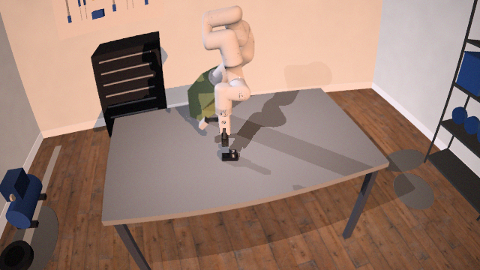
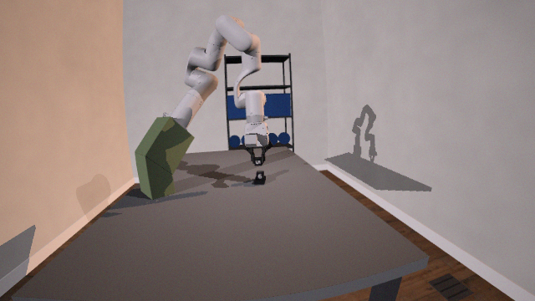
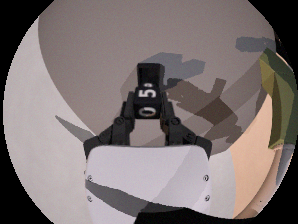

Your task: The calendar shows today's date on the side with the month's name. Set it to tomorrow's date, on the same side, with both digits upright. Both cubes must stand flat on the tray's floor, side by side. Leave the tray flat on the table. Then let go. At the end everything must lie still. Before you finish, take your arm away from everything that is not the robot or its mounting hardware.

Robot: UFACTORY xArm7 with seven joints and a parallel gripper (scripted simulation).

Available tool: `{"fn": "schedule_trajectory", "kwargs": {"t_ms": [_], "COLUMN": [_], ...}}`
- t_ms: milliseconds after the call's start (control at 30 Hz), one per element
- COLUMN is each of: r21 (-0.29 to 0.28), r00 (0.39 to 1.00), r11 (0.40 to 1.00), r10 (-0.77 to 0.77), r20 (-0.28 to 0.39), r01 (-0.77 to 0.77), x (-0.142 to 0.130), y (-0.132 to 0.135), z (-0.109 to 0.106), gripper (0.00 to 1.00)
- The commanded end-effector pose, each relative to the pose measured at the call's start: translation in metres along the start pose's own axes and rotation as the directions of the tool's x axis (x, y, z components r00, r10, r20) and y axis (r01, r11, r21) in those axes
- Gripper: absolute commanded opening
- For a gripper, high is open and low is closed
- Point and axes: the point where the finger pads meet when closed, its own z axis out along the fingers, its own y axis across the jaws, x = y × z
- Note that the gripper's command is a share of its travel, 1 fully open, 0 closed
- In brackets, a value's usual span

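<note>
The calendar is a small black tray [image 1: 229, 155] near the middle of the grey table; it also shows in the exterior view [image 2: 260, 178]. My gripper [image 1: 224, 142] hangs straight down just above it and is shut on one black digit cube [image 3: 147, 107], holding it clear of the tray. The held cube also shows between the fingers in the exterior view [image 2: 257, 160]. The other cube [image 3: 149, 83] stays in the tray below, just beyond the held one in the wrist view. The held cube shows white digits on two faces; they look like a 0 and a 5, too small to be sure. The month's name is not readable.
The arm's green base block [image 2: 160, 156] stands on the table's back part, left of the tray in the exterior view. A black drawer cabinet [image 1: 129, 76] stands behind the table. A shelf with blue items [image 2: 259, 104] is beyond the far edge.
</note>
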Motion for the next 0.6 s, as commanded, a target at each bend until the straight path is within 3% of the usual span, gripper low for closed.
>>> {"fn": "schedule_trajectory", "kwargs": {"t_ms": [0, 567], "r21": [-0.025, -0.025], "r00": [1.000, 1.000], "r11": [1.000, 1.000], "r10": [-0.001, -0.001], "r20": [0.010, 0.010], "r01": [0.001, 0.001], "x": [-0.0009, -0.0008], "y": [-0.0023, -0.0024], "z": [-0.0220, -0.0273], "gripper": [0.29, 0.29]}}
